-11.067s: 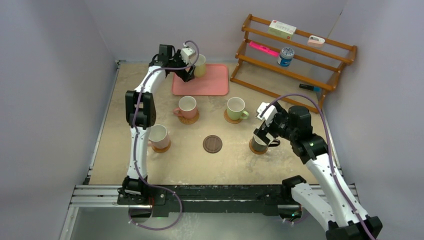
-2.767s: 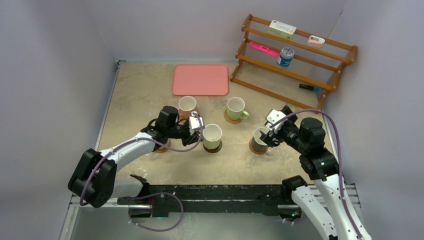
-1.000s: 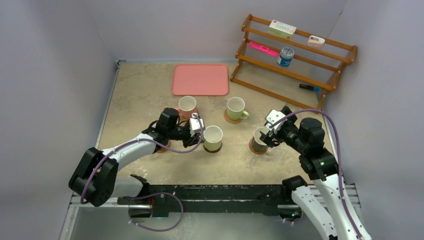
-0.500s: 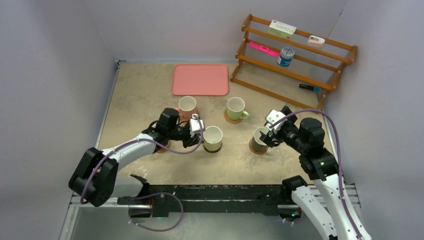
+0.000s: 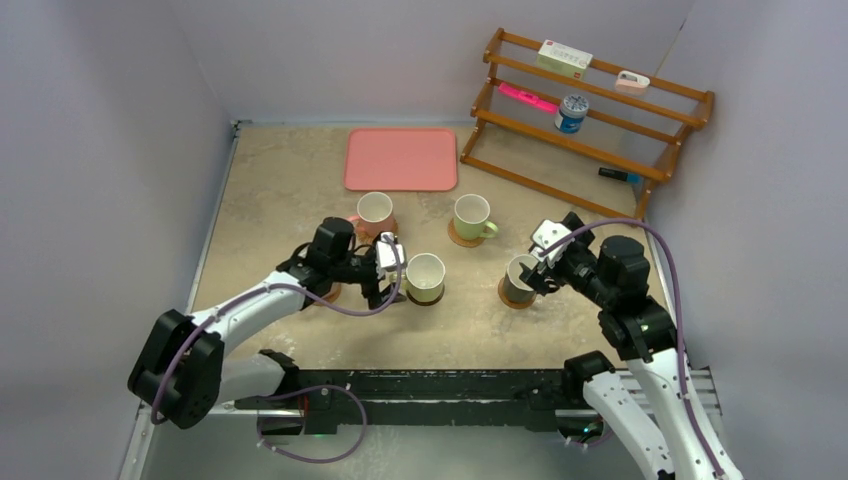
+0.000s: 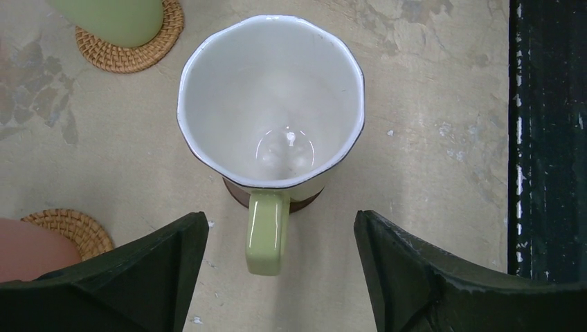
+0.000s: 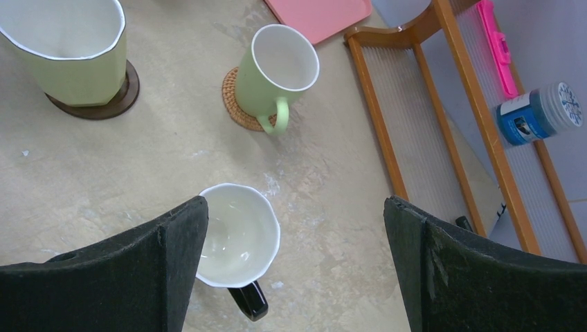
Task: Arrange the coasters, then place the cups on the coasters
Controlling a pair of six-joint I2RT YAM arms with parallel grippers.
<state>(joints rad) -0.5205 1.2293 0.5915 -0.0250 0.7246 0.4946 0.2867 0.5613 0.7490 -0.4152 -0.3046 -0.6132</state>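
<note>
The left gripper (image 6: 280, 221) stands wide open with nothing in its hold. In its wrist view the two dark fingers (image 6: 138, 277) flank the handle of the pale yellow mug (image 6: 271, 97), and bare tabletop (image 6: 429, 104) shows between the handle and each finger. The mug stands upright just ahead of the fingertips on the dark brown coaster (image 6: 234, 192), whose edge shows only under the handle side of the base.

Further ahead, toward the left of that view, the light green mug (image 6: 114, 12) sits on a woven coaster (image 6: 131, 52), a strip of bare tabletop apart from the yellow mug. A pink mug (image 6: 28, 250) on a second woven coaster (image 6: 69, 225) sits close beside the finger on that same side, partly hidden by it. On the other side, open tabletop runs from the finger out to the black rail (image 6: 547, 138) at the table's edge.

The right gripper (image 7: 296, 204) is also spread wide and holds nothing. The black mug (image 7: 239, 232) stands upright between its fingers, its handle pointing back toward the wrist. Its rim is hard against the inner edge of the finger on the left of that view, and contact cannot be told. A broad bare gap separates it from the other finger. From above, a sliver of tan coaster (image 5: 504, 296) shows under this mug.

Ahead of this gripper the floor is open up to the green mug. Beyond that lies the pink tray (image 7: 318, 14). The wooden rack (image 7: 443, 104), holding a blue-and-white can (image 7: 536, 114), borders the side past the other finger.
</note>
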